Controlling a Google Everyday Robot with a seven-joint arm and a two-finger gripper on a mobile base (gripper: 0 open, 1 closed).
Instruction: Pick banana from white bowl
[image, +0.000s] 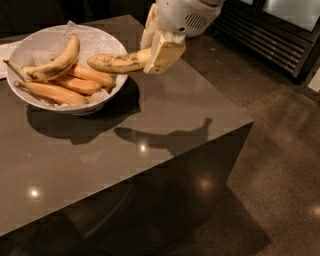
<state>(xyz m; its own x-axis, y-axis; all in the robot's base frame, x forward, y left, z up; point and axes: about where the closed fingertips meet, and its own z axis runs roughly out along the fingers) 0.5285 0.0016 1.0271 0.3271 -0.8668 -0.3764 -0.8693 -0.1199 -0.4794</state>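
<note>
My gripper (156, 50) is shut on one end of the banana (117, 62), a pale-yellow one with brown freckles. It holds the banana level in the air, above the right rim of the white bowl (30, 46). The banana's free end points left over the bowl. The bowl is wide and white with paper lining and sits at the table's far left. In it lie another yellow banana with dark blotches (56, 64) and deeper orange bananas (55, 91).
The dark glossy table (150, 130) ends at a corner on the right, with brown floor (280, 165) beyond it. A dark slatted cabinet (270, 35) stands at the back right. A white sheet (4, 55) lies at the far left edge.
</note>
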